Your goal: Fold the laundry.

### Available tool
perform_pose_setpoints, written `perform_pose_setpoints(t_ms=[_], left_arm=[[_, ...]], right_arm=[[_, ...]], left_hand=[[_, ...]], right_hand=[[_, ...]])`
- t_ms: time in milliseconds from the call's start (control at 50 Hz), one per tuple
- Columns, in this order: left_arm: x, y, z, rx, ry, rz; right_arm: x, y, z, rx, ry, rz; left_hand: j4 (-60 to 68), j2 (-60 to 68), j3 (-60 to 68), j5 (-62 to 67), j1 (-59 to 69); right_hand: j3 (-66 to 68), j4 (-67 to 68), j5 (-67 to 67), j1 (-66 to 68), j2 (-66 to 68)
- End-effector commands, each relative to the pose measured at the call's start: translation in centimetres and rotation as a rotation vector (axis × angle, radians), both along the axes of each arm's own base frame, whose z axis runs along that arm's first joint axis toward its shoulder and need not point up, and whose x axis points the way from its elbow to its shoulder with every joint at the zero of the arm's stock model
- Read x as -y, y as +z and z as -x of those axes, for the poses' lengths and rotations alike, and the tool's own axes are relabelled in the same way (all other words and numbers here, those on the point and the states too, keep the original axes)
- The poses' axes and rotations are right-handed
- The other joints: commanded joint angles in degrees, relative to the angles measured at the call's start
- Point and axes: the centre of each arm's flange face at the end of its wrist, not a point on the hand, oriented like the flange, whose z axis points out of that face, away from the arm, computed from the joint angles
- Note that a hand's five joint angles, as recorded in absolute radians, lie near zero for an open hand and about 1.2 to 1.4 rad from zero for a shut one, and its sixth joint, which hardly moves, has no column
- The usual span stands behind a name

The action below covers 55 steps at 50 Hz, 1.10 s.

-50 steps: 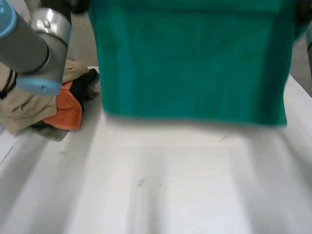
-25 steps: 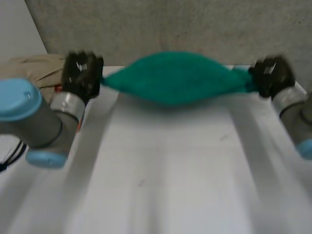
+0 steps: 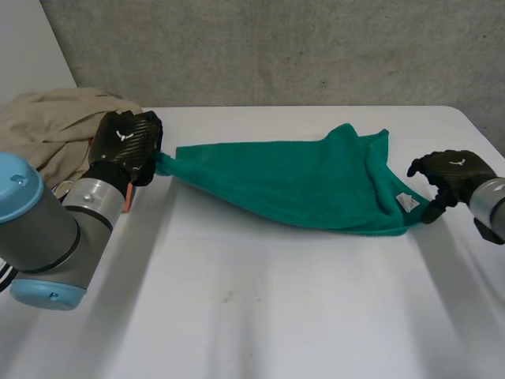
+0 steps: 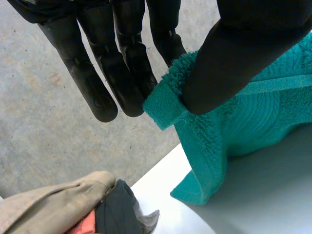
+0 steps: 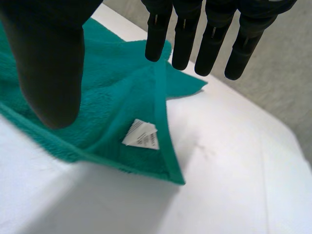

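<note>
The green terry towel lies rumpled and half spread across the far part of the white table, one hemmed corner stretched toward my left side and a small white label showing at the other end. My left hand pinches that hemmed corner between thumb and fingers, next to a heap of beige, orange and dark clothes. My right hand hovers just beside the labelled corner, fingers straight and thumb apart, holding nothing.

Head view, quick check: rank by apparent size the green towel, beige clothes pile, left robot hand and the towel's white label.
1. green towel
2. beige clothes pile, though the left arm hides part of it
3. left robot hand
4. white label
</note>
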Motion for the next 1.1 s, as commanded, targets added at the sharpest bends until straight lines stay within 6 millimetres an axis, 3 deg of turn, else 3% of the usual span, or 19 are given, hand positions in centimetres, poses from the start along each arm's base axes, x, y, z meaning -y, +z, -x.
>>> perform_pose_setpoints(t_ms=[20, 140, 280, 760, 840, 960, 1040, 1100], left_arm=[[-0.2, 0.2, 0.3, -0.001, -0.018, 0.006], [0.0, 0.7, 0.5, -0.007, -0.022, 0.022], [0.3, 1.3, 0.7, -0.021, -0.026, 0.039], [1.1, 1.6, 0.5, -0.03, -0.015, 0.048], [1.1, 1.7, 0.5, -0.03, -0.013, 0.047], [0.7, 1.4, 0.5, -0.01, -0.016, -0.011], [-0.4, 1.1, 0.2, 0.021, -0.017, -0.103], [-2.2, 2.4, -0.7, 0.051, -0.01, -0.161]], right_arm=[[0.5, -0.1, 1.5, -0.027, 0.047, -0.047], [1.0, -2.4, 1.5, -0.215, 0.15, -0.008], [2.2, -5.0, 1.0, -0.267, 0.208, 0.054], [5.7, -7.9, 1.1, -0.282, 0.205, 0.112], [6.3, -8.2, 1.2, -0.282, 0.198, 0.123], [6.0, -6.1, 0.0, -0.252, 0.196, 0.167], [4.7, -2.0, 0.2, -0.241, 0.169, 0.206], [1.8, 1.6, 0.4, -0.247, 0.168, 0.201]], left_hand=[[11.21, 11.35, 11.53, 13.28, 13.82], [11.21, 11.35, 11.53, 13.28, 13.82], [11.21, 11.35, 11.53, 13.28, 13.82], [11.21, 11.35, 11.53, 13.28, 13.82], [11.21, 11.35, 11.53, 13.28, 13.82], [11.21, 11.35, 11.53, 13.28, 13.82], [11.21, 11.35, 11.53, 13.28, 13.82], [11.21, 11.35, 11.53, 13.28, 13.82]], right_hand=[[7.17, 7.96, 9.15, 6.74, 7.5], [10.71, 11.5, 12.69, 10.28, 11.04], [12.56, 13.34, 14.54, 12.12, 12.88], [23.15, 23.94, 25.13, 22.72, 23.48], [53.83, 54.62, 55.81, 53.4, 54.16], [53.88, 54.67, 55.86, 53.45, 54.21], [53.88, 54.67, 55.86, 53.45, 54.21], [53.88, 54.67, 55.86, 53.45, 54.21]])
